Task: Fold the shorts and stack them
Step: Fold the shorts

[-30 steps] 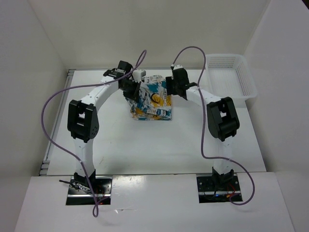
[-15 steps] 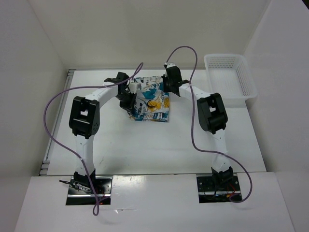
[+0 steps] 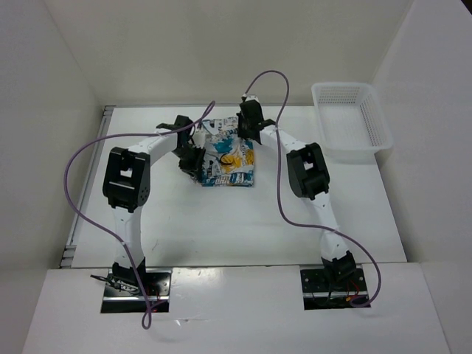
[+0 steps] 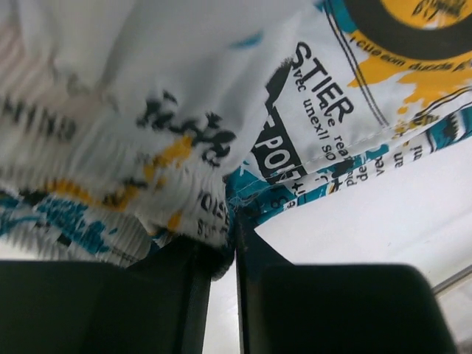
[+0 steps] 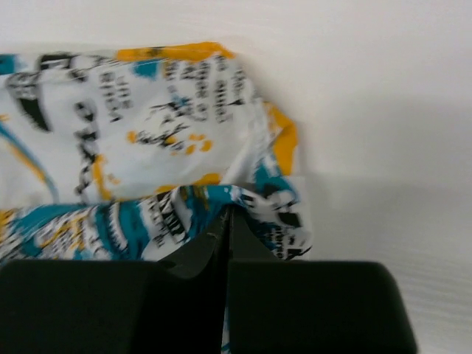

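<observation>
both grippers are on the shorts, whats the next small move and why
Probably lower the pinched edges flat, then open both. The left gripper is just starting to open and the right gripper is shut on the shorts, which look doubled over on the table.

Left end effector (image 4: 227,247) just starting to open, black fingers (image 4: 110,310) almost touching. A fold of the shorts (image 4: 221,110) is still right at the tips. Fabric fills everything above the tips and out to the left. Ribbed waistband (image 4: 66,206) sits up-left of the tips. Stitched hem (image 4: 354,151) with black lettering runs up-right. Bare white counter (image 4: 383,221) shows right of the tips, under the hem.
</observation>
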Available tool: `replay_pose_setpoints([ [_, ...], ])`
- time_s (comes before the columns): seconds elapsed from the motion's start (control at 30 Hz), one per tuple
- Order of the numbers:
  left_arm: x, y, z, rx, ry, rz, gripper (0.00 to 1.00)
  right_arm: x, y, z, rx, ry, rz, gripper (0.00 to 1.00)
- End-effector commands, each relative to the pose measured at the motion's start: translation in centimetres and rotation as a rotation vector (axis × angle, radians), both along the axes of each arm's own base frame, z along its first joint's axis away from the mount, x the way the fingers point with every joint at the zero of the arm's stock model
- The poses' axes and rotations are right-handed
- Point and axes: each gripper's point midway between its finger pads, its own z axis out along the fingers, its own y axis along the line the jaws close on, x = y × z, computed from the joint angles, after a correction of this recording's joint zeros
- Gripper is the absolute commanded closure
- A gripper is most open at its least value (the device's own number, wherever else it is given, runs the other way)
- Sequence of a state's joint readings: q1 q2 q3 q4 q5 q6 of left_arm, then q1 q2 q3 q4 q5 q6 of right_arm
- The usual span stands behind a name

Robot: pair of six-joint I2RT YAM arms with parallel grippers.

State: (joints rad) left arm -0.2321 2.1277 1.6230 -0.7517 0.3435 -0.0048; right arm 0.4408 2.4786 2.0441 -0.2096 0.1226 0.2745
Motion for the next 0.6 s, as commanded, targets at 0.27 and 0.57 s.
replay_pose_setpoints([
  [0.27, -4.9, 1.9, 1.0, 0.032, 0.098, 0.013, 0.61, 2.2, -1.7, -0.5, -0.089, -0.012, -0.147, 1.00],
  [0.57, -2.7, 0.6, 4.7, -0.044, -0.006, 0.000, 0.12, 3.2, 3.2, 9.4, -0.066, -0.231, -0.013, 1.00],
])
